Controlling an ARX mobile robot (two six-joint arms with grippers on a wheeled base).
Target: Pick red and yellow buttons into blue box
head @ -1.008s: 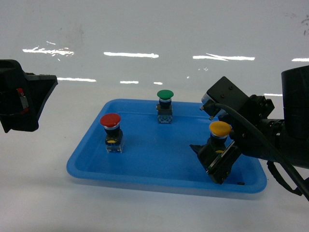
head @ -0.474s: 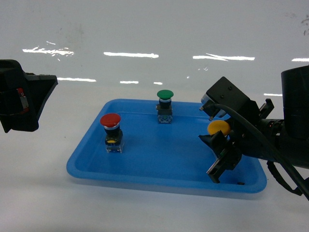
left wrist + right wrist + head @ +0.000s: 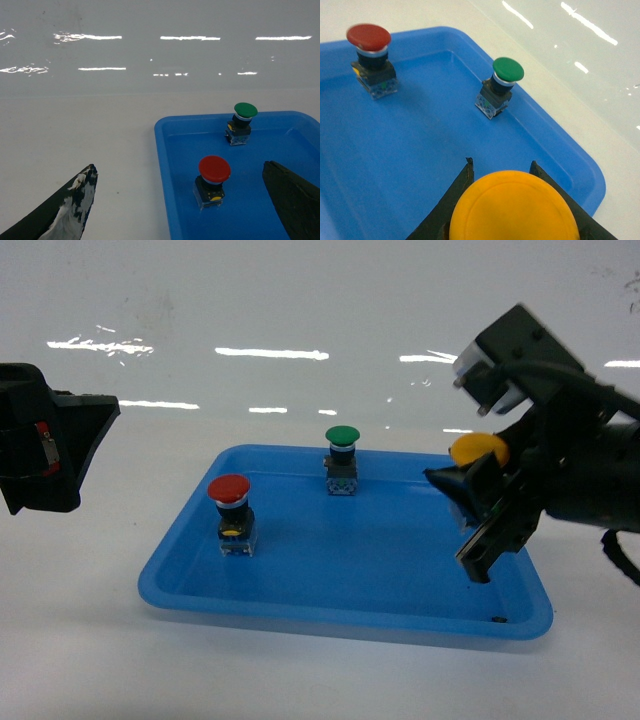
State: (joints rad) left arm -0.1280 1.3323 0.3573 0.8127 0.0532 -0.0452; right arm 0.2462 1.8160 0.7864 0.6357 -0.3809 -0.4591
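Note:
My right gripper (image 3: 501, 167) is shut on the yellow button (image 3: 514, 210), whose cap fills the space between the fingers. In the head view the yellow button (image 3: 478, 449) hangs in the air over the right end of the shallow tray, held by the right gripper (image 3: 456, 520). The red button (image 3: 229, 492) stands upright on the tray's left side. In the left wrist view my left gripper (image 3: 178, 167) is open and empty, with the red button (image 3: 214, 170) ahead of it, nearer its right finger. The blue box is out of view.
A shallow blue tray (image 3: 330, 600) lies on the glossy white table. A green button (image 3: 341, 437) stands at its far edge, also seen in the right wrist view as the green button (image 3: 507, 70). My left arm's body (image 3: 40, 440) hangs at the far left.
My right gripper has risen up and to the right, carrying the yellow button off the tray floor. The left arm, the red button and the green button have not moved.

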